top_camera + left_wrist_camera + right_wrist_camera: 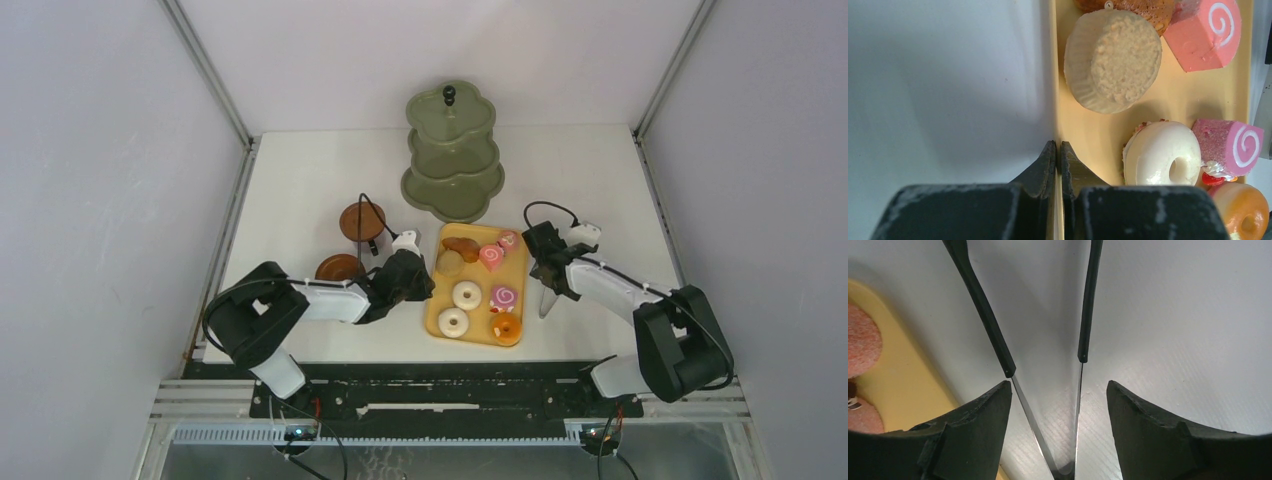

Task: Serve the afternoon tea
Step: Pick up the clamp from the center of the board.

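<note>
Left wrist, left pincer clamped on tray rim, white donut beside

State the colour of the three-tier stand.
Olive green stand, black knob; best in the top external view.

Bright, even overhead light, soft shadows on the table; wrist views go soft at the bottom, near fingers slightly blurred.

A white table sits in the middle. Plain grey walls stand behind and beside it.
</note>
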Controlling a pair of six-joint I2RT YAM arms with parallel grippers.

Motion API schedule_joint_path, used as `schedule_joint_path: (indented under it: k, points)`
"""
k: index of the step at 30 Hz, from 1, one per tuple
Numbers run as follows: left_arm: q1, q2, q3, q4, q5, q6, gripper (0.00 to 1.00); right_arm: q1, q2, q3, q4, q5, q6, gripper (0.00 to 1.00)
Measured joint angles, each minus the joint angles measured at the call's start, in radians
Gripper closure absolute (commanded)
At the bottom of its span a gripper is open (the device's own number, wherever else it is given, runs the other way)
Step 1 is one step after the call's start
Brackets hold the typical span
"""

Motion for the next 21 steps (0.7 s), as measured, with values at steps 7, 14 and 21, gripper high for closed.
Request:
schedule_joint_path:
  k: [7,14,21]
  points:
    - [0.002,0.000,0.000,0.001,0.005,0.000,0.92,-0.014,0.090,0.011,-0.007,-0.029,-0.005,0.25]
    - [0.004,-0.004,-0.008,0.008,0.014,-0.006,0.92,-0.034,0.123,0.044,-0.006,-0.061,-0.019,0.51]
    - [0.009,-0.004,-0.008,0.008,0.022,-0.007,0.92,-0.033,0.121,0.044,-0.011,-0.065,-0.025,0.57]
